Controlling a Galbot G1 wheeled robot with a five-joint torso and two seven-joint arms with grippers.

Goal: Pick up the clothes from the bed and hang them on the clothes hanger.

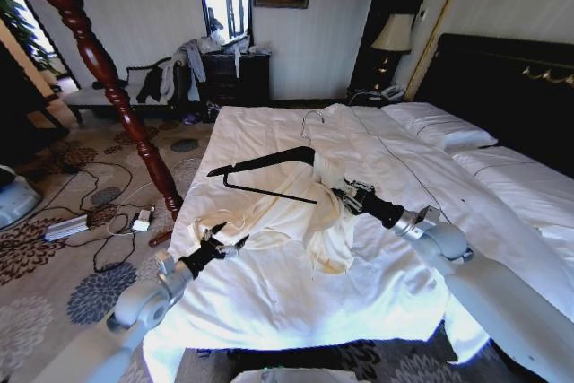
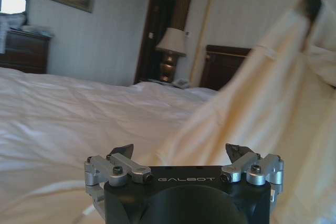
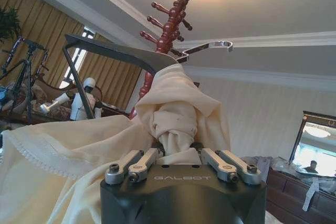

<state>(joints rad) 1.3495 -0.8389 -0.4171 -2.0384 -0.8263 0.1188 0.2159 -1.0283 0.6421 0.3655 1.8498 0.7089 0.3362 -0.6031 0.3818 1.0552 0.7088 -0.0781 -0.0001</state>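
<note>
The clothes (image 1: 296, 217), a cream long-sleeved shirt, hang from my right gripper above the bed (image 1: 359, 293). The black clothes hanger (image 1: 265, 163) is held up above the bed, one shoulder tucked into the fabric, its wire hook (image 1: 311, 117) pointing toward the far end of the bed. My right gripper (image 1: 341, 195) is shut on a bunched fold of the clothes (image 3: 178, 114) just below the hanger (image 3: 110, 48). My left gripper (image 1: 224, 244) hovers open at the bed's left side, beside the shirt's sleeve. In the left wrist view the left gripper (image 2: 179, 150) holds nothing, with the clothes (image 2: 273, 93) just ahead.
A reddish wooden pole (image 1: 108, 69) stands left of the bed. Cables and a power strip (image 1: 67, 226) lie on the carpet. A dark headboard (image 1: 511, 87), a lamp (image 1: 392, 35), a dresser (image 1: 235, 78) and a bench with dark garments (image 1: 157, 82) line the far walls.
</note>
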